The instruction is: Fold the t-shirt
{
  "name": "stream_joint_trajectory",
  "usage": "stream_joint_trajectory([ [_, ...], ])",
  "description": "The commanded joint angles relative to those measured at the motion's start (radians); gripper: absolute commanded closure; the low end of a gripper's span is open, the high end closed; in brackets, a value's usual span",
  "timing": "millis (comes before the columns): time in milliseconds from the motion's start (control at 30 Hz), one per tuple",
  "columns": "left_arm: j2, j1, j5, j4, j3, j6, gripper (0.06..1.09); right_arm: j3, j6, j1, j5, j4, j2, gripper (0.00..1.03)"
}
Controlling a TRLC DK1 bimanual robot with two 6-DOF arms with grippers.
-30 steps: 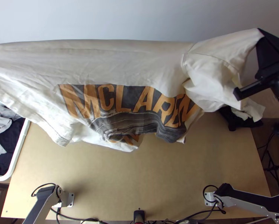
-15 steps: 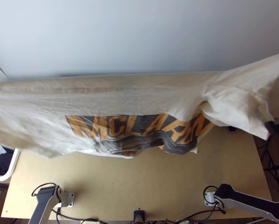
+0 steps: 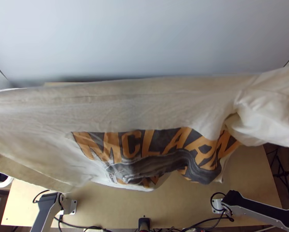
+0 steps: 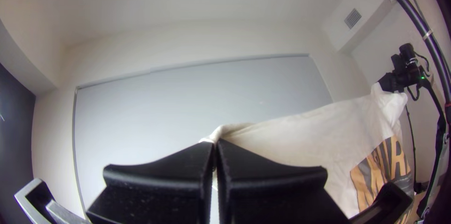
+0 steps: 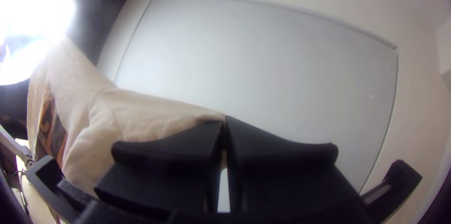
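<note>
Looks like the spreading step, with the t-shirt (image 3: 144, 106) held up above the counter (image 3: 175, 210), pinched in the fully closed left hand (image 4: 215, 145) and right hand (image 5: 225, 121), and calls for lowering it flat before any fold.

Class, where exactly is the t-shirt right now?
In the top view, the t-shirt hangs stretched from the left edge to the right edge, raised above the wooden table.
</note>
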Motion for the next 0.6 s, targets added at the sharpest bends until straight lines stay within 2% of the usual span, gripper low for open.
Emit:
stream_joint_trajectory([
  [0, -0.016, -0.002, 0.005, -0.055, 0.014, 0.024, 1.05, 0.006, 0.097, -0.001, -0.025, -0.109, -0.038, 1.00],
  [133, -0.039, -0.005, 0.006, -0.103, -0.040, 0.027, 1.05, -0.081, 0.152, -0.005, -0.056, -0.186, -0.078, 1.00],
  [267, -0.032, -0.002, 0.014, -0.138, -0.127, 0.010, 1.05, -0.231, 0.224, -0.009, -0.117, -0.204, -0.115, 1.00],
  [567, 0.014, 0.001, 0.008, -0.121, -0.390, -0.140, 1.05, -0.597, 0.290, -0.026, -0.226, -0.149, -0.156, 1.00],
])
